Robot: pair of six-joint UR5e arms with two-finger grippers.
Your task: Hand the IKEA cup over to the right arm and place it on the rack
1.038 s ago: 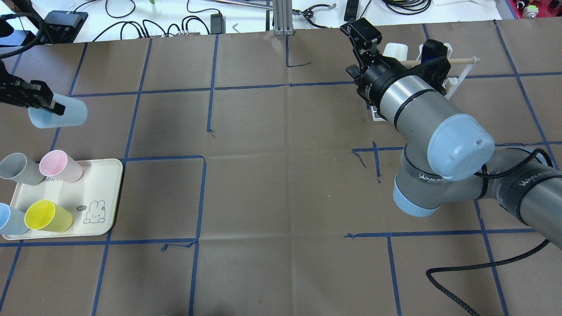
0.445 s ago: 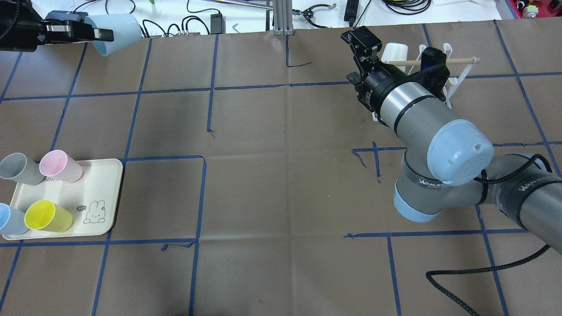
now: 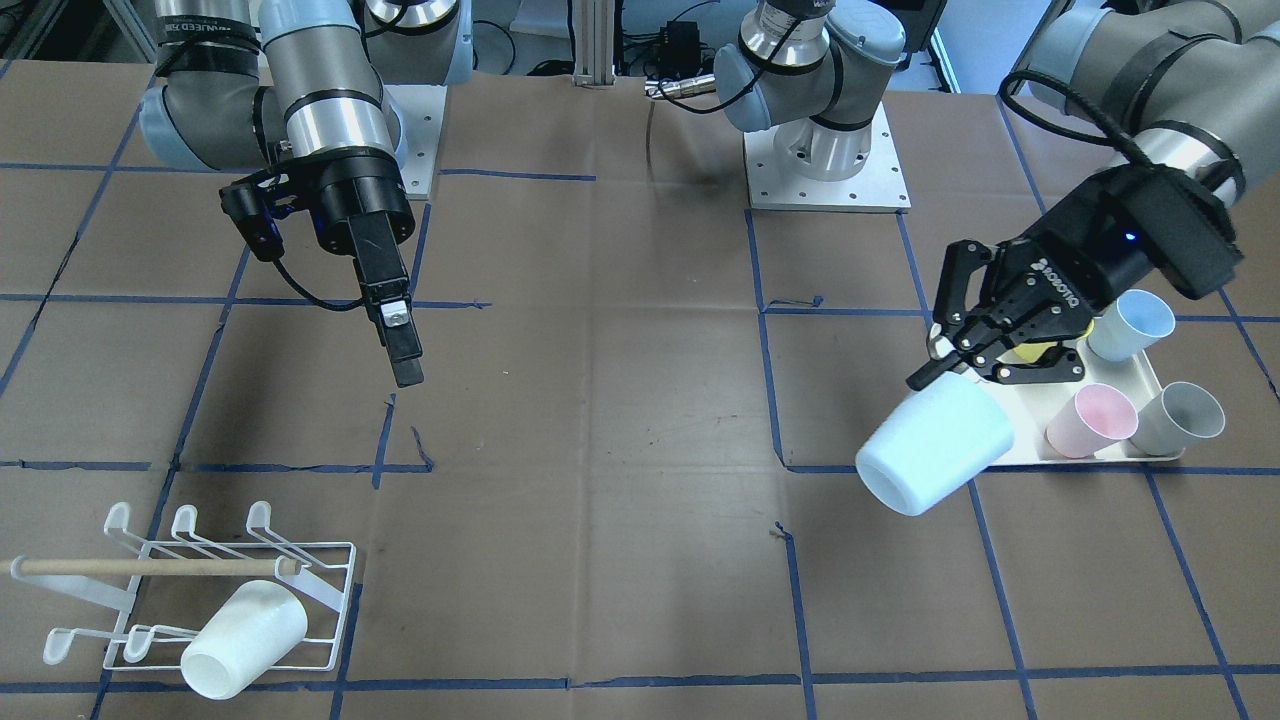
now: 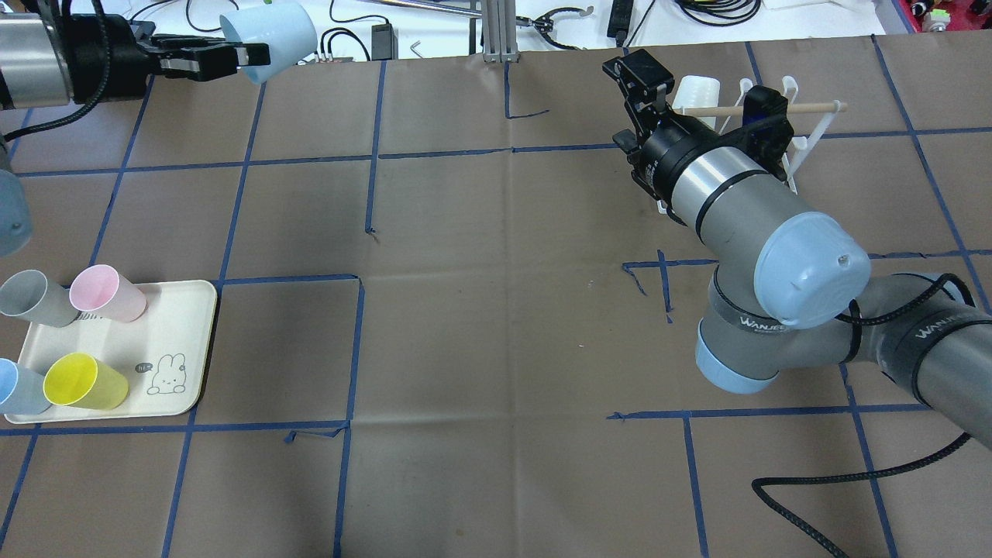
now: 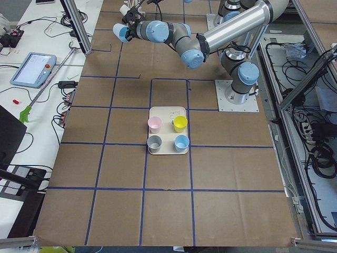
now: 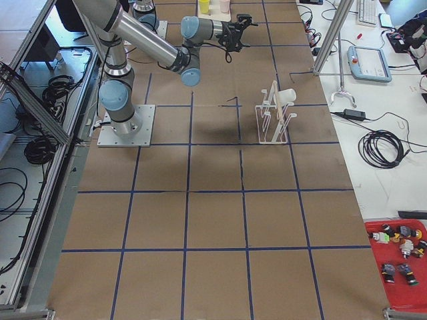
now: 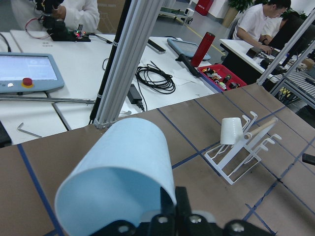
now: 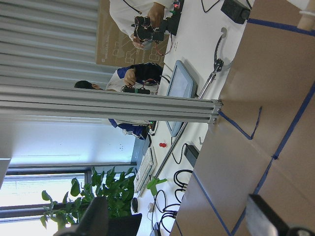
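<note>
Cup (image 3: 935, 448) pale blue, plain, tapered, tilted in left end effector (image 3: 963, 373).

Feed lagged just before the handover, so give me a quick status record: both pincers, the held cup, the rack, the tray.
left pincer: shut on light-blue cup, held in the air, tilted
right pincer: open, empty, apart from the cup
handover: not yet done
rack: one white cup on it, other pegs free
tray: pink cup, grey cup, yellow cup, second blue cup
</note>
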